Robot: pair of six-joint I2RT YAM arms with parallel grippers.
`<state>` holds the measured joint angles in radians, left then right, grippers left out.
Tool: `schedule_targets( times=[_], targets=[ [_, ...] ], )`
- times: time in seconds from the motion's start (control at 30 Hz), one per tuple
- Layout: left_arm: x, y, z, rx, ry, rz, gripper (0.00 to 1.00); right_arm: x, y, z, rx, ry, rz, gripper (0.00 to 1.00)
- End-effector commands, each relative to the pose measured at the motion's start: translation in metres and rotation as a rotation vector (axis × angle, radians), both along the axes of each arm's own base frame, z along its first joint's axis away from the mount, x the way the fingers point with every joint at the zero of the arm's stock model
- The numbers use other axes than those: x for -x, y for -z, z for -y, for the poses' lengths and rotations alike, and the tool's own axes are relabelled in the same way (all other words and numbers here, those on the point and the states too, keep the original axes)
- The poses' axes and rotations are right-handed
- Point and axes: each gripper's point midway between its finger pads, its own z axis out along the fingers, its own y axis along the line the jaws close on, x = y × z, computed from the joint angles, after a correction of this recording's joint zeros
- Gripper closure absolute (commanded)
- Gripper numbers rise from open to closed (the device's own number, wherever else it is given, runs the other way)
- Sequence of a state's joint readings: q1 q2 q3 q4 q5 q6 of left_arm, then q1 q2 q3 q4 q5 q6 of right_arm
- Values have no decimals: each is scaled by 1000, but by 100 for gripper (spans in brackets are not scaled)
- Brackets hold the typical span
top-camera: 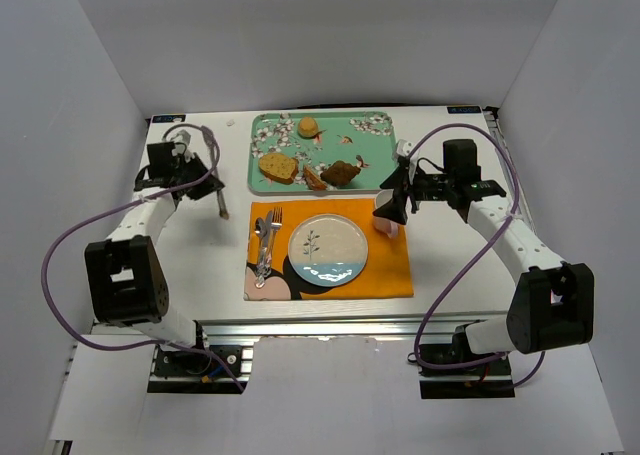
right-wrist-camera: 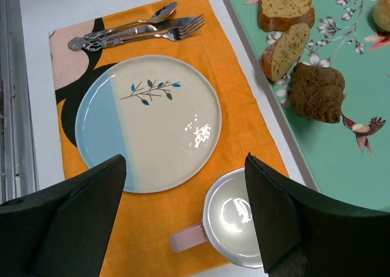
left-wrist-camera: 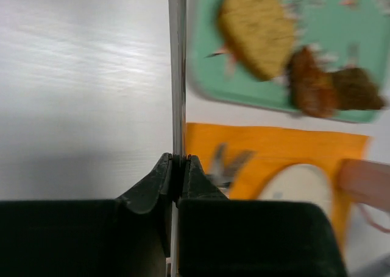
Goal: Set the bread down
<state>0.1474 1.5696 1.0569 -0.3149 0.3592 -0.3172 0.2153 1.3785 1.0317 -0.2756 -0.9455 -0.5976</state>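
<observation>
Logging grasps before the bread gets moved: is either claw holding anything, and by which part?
Left claw pinches a pair of metal tongs, squeezed shut, by its arms; how far along cannot be told. Right claw is open, holding nothing.

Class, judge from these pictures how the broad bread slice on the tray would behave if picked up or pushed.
Its porous crumb suggests the broad slice is light and would probably squash or crumble under tight jaws. Lying flat on the tray, it should not roll. The tray looks smooth, so a push would likely slide it.
</observation>
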Motion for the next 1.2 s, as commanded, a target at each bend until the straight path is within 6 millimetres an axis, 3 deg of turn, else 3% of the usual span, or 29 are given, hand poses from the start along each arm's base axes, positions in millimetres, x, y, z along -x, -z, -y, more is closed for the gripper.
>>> schedule_targets(
  times=[0.0,0.17,0.2,0.33,0.73,1.0,1.17],
  targets=[
    [3,-50,75,318,19,3,84,-2,-13,-2,-41,-6,31,17],
    [14,-59,113,462,-18,-35,71,-3,-19,-1,-46,-4,52,17],
    [15,-61,115,480,-29,-43,62,-3,-21,-1,-50,-3,55,17],
    [19,-67,116,507,-65,-64,57,-3,-25,0,-65,2,57,17],
    [23,-53,110,440,-93,-153,55,-3,-28,5,-73,9,69,17],
    [22,-67,108,442,-121,-157,55,-3,-26,7,-74,13,65,17],
    [19,-59,111,477,-141,-190,54,-4,-28,7,-77,12,70,17]
  ],
)
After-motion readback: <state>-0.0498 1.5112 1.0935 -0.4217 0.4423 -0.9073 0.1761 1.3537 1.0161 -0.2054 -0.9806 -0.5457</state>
